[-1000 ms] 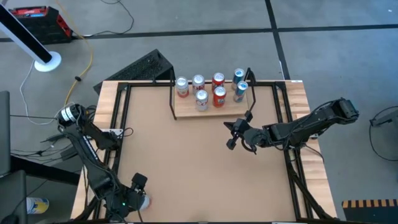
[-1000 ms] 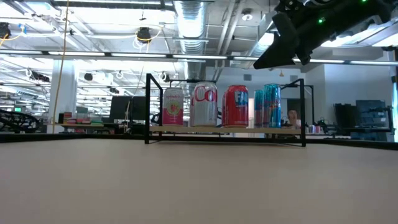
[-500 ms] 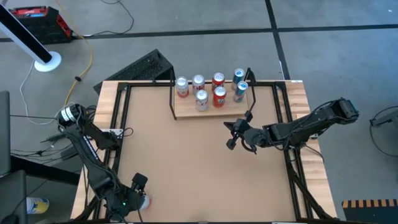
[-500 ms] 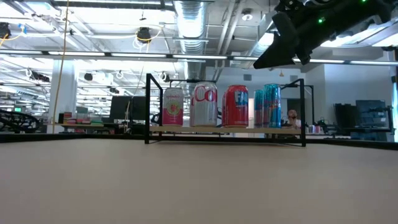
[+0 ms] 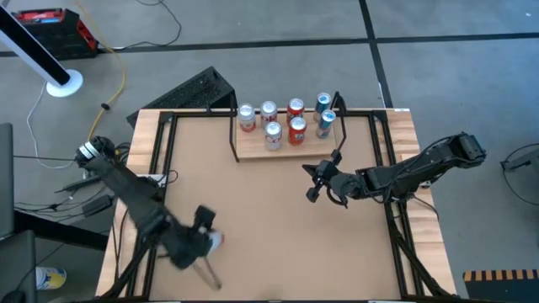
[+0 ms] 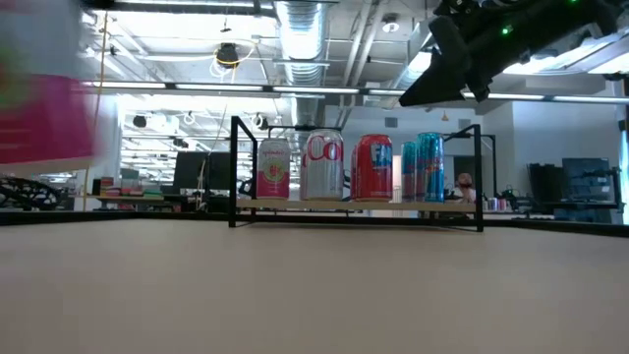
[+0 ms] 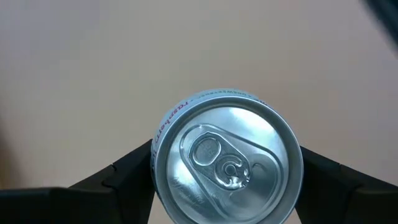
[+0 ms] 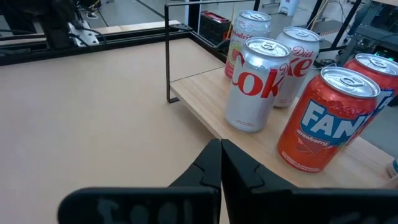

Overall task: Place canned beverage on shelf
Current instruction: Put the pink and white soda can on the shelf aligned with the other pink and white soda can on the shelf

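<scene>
Since the earlier frame, your left gripper (image 5: pixel 205 239) swung from the table's near left corner inward over the brown tabletop (image 5: pixel 269 219), carrying a silver-topped aluminium can with pink lettering (image 7: pixel 227 163). You had that can upright, its long axis vertical and its pull-tab lid facing the wrist camera, pinched between both dark fingers (image 7: pixel 121 177). Farther right, the light-wood shelf with thin black rod ends (image 5: pixel 253 150) held seven upright cans: a pink one, two silver, two red and two blue (image 5: pixel 285 121). Your right gripper (image 5: pixel 313 182) hovered just before the shelf, jaws closed on nothing.
</scene>
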Controlling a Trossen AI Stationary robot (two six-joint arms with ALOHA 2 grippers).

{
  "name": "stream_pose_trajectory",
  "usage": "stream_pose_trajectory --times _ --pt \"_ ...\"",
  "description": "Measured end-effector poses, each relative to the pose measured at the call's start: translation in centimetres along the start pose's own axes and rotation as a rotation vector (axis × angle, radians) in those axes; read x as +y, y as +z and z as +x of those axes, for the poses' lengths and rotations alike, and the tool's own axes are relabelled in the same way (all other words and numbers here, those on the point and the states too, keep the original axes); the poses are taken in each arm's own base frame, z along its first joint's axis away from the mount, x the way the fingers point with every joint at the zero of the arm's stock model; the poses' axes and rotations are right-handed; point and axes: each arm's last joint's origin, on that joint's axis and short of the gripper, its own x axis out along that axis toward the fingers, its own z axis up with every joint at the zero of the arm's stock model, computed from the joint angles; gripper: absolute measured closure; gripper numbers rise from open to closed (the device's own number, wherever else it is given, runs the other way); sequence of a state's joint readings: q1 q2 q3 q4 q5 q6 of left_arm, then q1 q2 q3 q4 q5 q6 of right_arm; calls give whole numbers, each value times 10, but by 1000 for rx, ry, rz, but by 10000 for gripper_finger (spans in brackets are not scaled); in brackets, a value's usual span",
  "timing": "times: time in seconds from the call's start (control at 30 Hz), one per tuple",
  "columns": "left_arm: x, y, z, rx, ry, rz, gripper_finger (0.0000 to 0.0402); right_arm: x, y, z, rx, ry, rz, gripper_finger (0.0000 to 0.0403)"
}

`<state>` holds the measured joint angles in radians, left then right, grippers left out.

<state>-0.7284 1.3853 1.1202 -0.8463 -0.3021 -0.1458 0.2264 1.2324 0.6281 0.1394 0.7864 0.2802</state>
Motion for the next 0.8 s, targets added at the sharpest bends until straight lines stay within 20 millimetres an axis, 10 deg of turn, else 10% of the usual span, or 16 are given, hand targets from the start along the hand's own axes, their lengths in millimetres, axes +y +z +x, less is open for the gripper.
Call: stream_pose_trajectory --times 0.47,0.8 --pt "216 1 -22 -126 69 -47 126 -1 -3 0 1 -1 -38 376" --pt "322 3 -34 8 111 -86 126 -4 -6 3 11 -16 -75 376"
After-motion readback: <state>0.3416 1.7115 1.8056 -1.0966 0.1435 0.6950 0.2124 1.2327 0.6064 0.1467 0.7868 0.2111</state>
